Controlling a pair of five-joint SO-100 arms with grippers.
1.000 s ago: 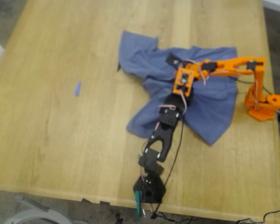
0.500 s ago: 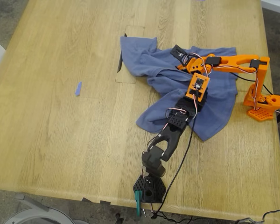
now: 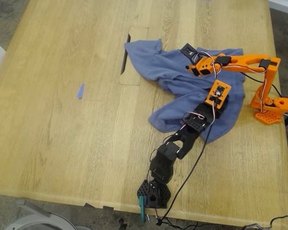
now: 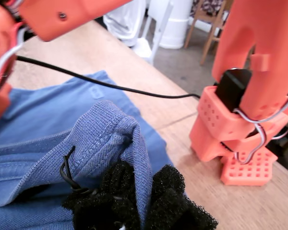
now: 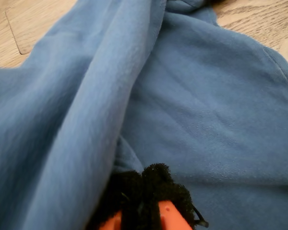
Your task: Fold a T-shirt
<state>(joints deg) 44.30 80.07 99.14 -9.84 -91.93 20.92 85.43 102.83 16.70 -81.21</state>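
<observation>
Pinching a ribbed edge of the T-shirt (image 4: 105, 134), my first gripper (image 4: 143, 191) has its black foam pads (image 4: 170, 191) closed on a raised fold. In the exterior view that gripper is mostly hidden under its own orange wrist block (image 3: 218, 94), so the grip reads only from the first wrist view.

The T-shirt (image 3: 182, 86) lies bunched and crumpled on the wooden table (image 3: 62, 143), toward the exterior view's right, between the two arms. No chest print is visible and its outline is hard to follow.

My second gripper (image 5: 143, 184) sits low on the cloth with its pads pressed together. I cannot tell whether fabric is caught between them, as folds cover the tips. In the exterior view it (image 3: 188, 50) sits at the shirt's far edge.

The orange arm base (image 4: 240, 143) stands just beside the cloth. A small blue scrap (image 3: 79, 91) lies well apart, at the exterior view's left. A black cable (image 4: 110, 84) crosses over the shirt.
</observation>
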